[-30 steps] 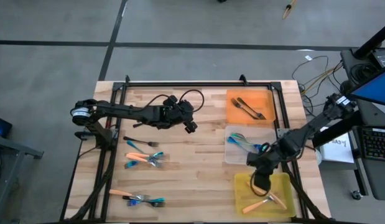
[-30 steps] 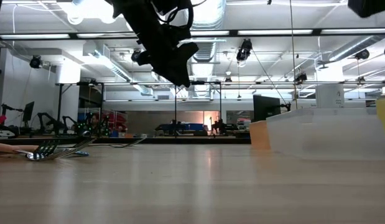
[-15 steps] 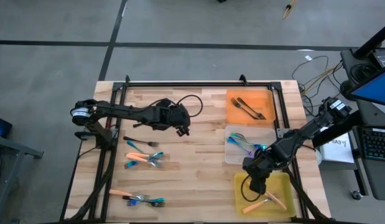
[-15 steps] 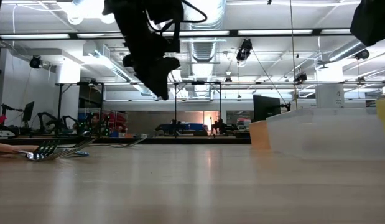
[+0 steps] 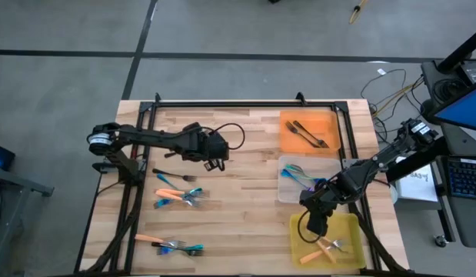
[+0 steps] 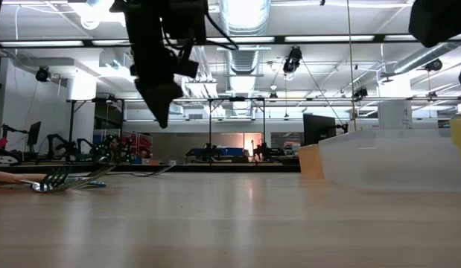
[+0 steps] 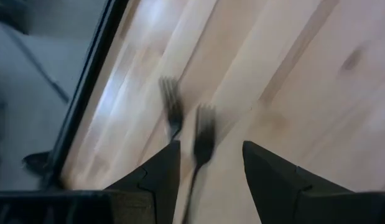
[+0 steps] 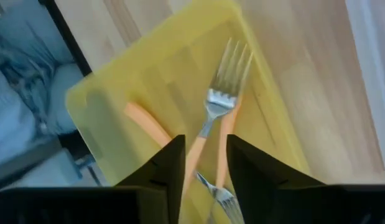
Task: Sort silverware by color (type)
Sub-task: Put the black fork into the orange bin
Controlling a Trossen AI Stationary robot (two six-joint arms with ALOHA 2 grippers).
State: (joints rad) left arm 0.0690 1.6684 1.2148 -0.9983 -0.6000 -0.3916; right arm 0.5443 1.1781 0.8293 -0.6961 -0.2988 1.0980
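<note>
Three orange-handled forks (image 8: pixel 220 106) lie crossed in the yellow tray (image 5: pixel 299 248) at the near right. My right gripper (image 8: pixel 206 142) hangs open just above them (image 5: pixel 314 228). My left gripper (image 5: pixel 215 159) hovers open over the table's left middle, and past its fingers (image 7: pixel 211 149) two dark-handled forks (image 7: pixel 201 130) lie flat on the wood (image 5: pixel 174 177). Orange and blue forks lie in a bunch (image 5: pixel 178 197), and another bunch (image 5: pixel 170 245) lies at the near left. Dark forks (image 5: pixel 307 135) rest in the orange tray (image 5: pixel 331 123), and blue ones (image 5: pixel 303 178) in the clear tray (image 5: pixel 287 194).
A black metal frame (image 5: pixel 245 104) runs along the table's far edge and down both sides. The three trays stand in a row along the right side. Bare wood (image 5: pixel 245 208) lies between the fork bunches and the trays.
My left gripper has moved toward the table's left edge and a little toward the near edge, coming closer to the dark forks. My right gripper has stayed over the yellow tray.
</note>
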